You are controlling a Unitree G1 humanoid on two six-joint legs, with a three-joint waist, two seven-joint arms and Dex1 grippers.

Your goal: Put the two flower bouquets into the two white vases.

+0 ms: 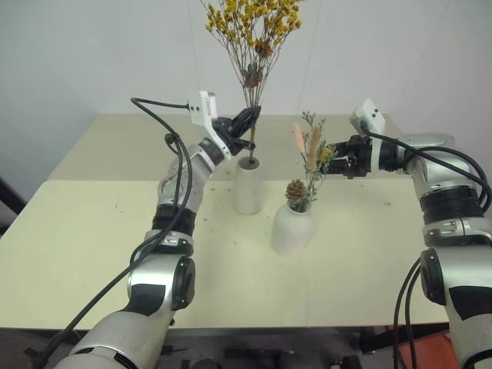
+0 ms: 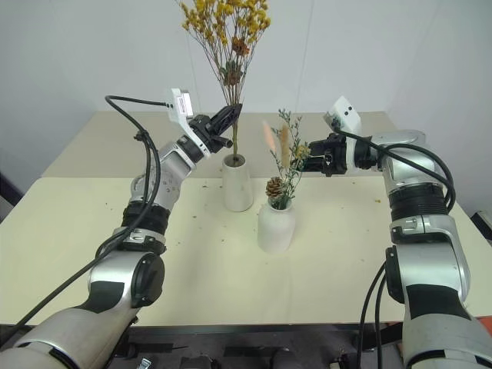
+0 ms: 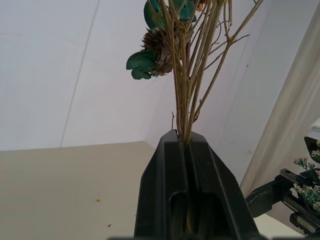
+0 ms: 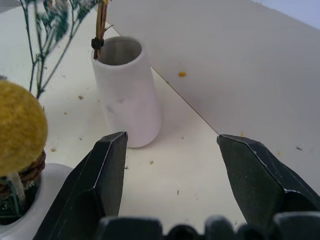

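In the left eye view, two white vases stand on the cream table (image 1: 92, 254) near frame centre. The tall vase (image 1: 247, 188) holds the lower stems of the yellow bunch (image 1: 254, 23), whose head rises to the top edge of the frame. The left gripper (image 1: 247, 123), just above the vase mouth, is clamped tight on those stems. Lower and to the right, just beside it, the round vase (image 1: 291, 229) holds the green sprig (image 1: 309, 161) with its pinecone at the mouth and pink plumes above. The right gripper (image 1: 338, 164) sits right of the sprig, jaws spread wide and holding nothing.

The left wrist view has the black fingers (image 3: 167, 190) pressed together around the thin brown stems, teal leaves and a dried seed head above them.

The right wrist view shows the two fingers (image 4: 105, 170) well apart, the tall vase between them farther off with tied stems at its rim, and the sprig's yellow ball (image 4: 20, 127) at the left edge over the round vase.
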